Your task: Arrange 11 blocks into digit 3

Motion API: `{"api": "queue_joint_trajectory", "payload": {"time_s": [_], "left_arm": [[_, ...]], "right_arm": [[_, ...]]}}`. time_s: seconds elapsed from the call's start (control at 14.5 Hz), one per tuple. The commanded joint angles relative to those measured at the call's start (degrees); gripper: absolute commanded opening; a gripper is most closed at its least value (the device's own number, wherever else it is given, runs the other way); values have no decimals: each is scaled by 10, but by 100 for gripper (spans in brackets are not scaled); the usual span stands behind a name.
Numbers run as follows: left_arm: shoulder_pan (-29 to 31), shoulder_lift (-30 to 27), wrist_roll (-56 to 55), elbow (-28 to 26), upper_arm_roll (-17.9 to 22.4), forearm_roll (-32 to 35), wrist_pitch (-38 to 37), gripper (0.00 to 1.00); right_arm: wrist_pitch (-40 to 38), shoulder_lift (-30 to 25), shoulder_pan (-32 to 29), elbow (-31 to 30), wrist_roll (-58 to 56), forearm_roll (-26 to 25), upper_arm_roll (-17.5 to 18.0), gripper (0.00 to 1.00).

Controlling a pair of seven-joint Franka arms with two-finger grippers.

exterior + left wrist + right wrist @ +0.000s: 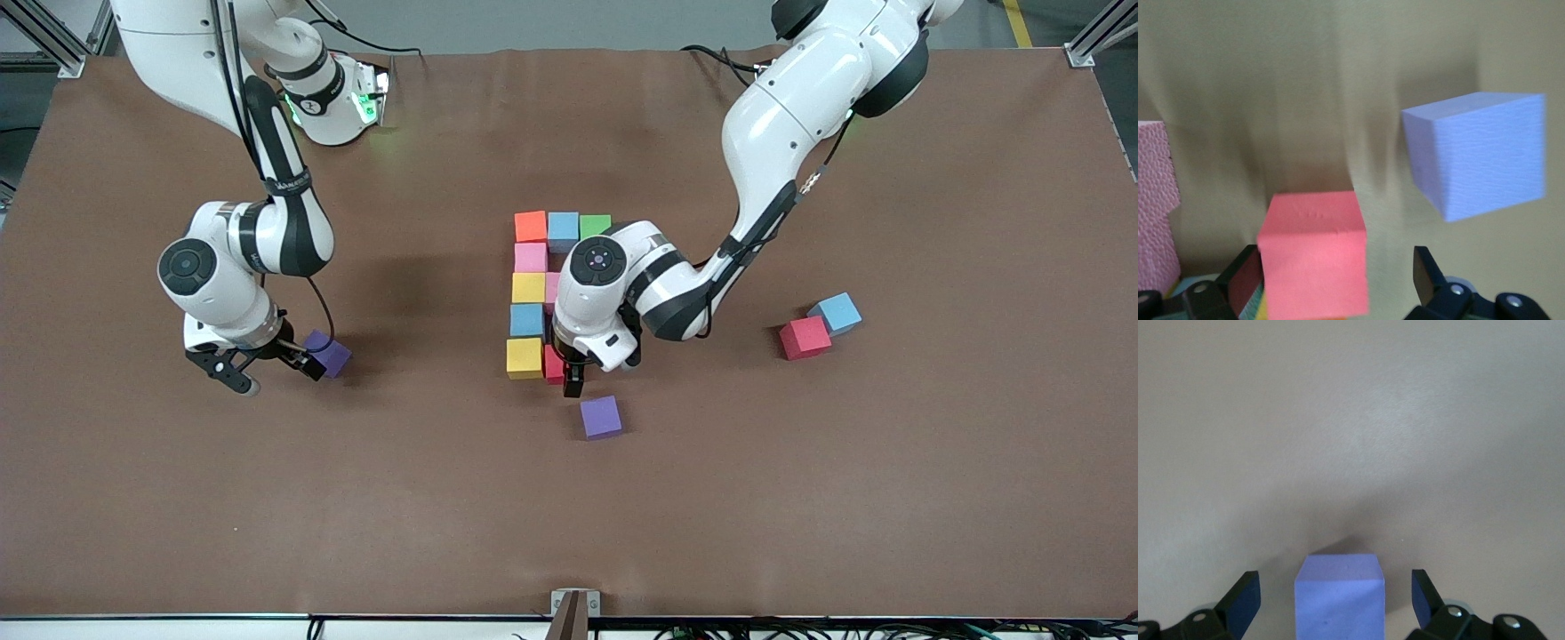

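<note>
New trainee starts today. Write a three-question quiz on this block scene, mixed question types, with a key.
1. True or false: the left hand has its fingers spread around a red block.
2. Which block lies between the right hand's open fingers? A) purple B) green C) yellow
3. Fill in: away from the figure, toward the left arm's end of the table, a red block touches a ____ block.

Key: 1 true; 2 A, the purple block; 3 blue.
</note>
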Motion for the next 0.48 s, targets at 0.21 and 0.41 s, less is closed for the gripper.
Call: {"api": "queue_joint_trajectory", "payload": {"time_s": [0.21, 0.41], "left_arm": [[43, -63, 9, -18, -3, -28, -58, 100], [63, -56, 8, -16, -1, -26, -62, 100]], "right_arm": [[-226, -35, -11, 100, -148, -9, -39, 100], [-293, -47, -11, 140, -171, -10, -54, 100]]}}
